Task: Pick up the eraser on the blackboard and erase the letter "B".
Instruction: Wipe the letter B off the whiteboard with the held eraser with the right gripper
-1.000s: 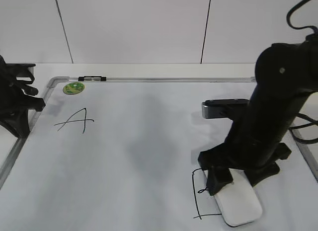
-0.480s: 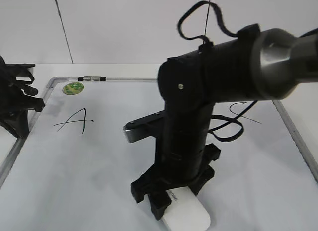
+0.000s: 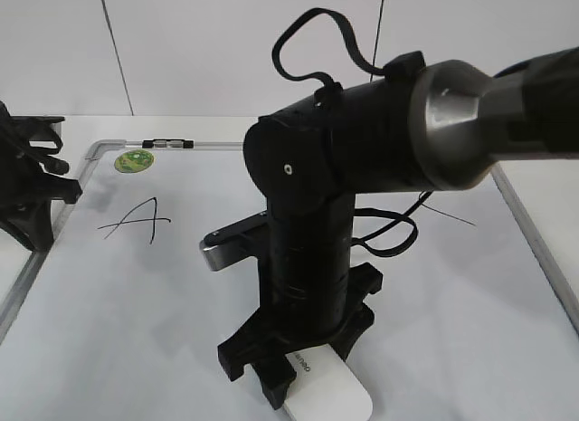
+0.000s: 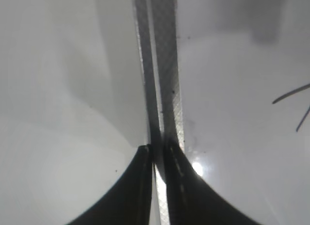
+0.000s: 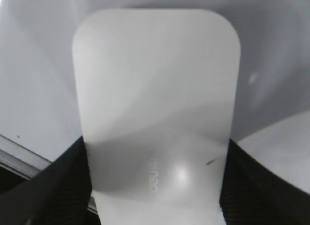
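The blackboard (image 3: 163,303) is a white board with a grey frame. My right gripper (image 3: 303,371) is shut on the eraser (image 3: 330,401), a white oblong block, and presses it flat on the board at the front middle. In the right wrist view the eraser (image 5: 155,99) fills the frame between my fingers (image 5: 68,186). The letter "B" does not show in any view; the right arm covers much of the board. My left gripper (image 3: 41,226) is shut and empty at the board's left edge, over the frame (image 4: 164,65).
A black "A" (image 3: 136,220) and a round green sticker (image 3: 134,160) sit at the board's far left. Part of a black stroke (image 3: 448,217) shows behind the right arm. The board's front frame (image 5: 19,157) lies just beside the eraser.
My right arm has swept the eraser leftwards along the board's front, from the right to the middle. The black strokes that showed beside the eraser are no longer seen. The left arm has not moved.
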You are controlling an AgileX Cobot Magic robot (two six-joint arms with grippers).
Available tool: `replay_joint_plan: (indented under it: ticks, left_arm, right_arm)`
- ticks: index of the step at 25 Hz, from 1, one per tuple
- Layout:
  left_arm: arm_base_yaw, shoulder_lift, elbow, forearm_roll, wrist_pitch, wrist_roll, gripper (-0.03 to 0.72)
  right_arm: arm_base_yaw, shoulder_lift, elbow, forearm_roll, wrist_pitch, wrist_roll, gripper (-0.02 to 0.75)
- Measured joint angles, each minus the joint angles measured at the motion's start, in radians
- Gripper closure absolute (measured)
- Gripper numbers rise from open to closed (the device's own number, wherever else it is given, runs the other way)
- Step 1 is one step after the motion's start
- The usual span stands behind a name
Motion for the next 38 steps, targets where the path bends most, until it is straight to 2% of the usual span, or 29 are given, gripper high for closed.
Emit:
replay_joint_plan:
  ticks: [4,8,14,21,27,33,38]
  left_arm:
    - [0.000,0.000,0.000,-0.002,-0.002,0.000,0.636]
    - [0.000,0.000,0.000,-0.003,-0.002,0.000,0.636]
    - [0.000,0.000,0.000,-0.003,-0.002,0.000,0.636]
    - [0.000,0.000,0.000,-0.006,0.000,0.000,0.636]
    - [0.000,0.000,0.000,-0.017,0.010,0.000,0.636]
    - [0.000,0.000,0.000,-0.021,0.013,0.000,0.636]
    - [0.000,0.000,0.000,-0.023,0.013,0.000,0.636]
  right_arm:
    - [-0.030,0.000,0.000,0.012,0.002,0.007,0.206]
    - [-0.112,0.000,0.000,0.002,0.003,0.011,0.206]
    - [-0.257,0.000,-0.005,-0.097,0.020,0.017,0.206]
    - [-0.373,-0.007,-0.005,-0.080,0.022,-0.054,0.206]
    - [-0.393,-0.091,0.062,-0.073,-0.011,-0.131,0.206]
    - [-0.395,-0.303,0.258,-0.071,-0.063,-0.141,0.206]
    - [-0.395,-0.329,0.356,-0.037,-0.125,-0.141,0.206]
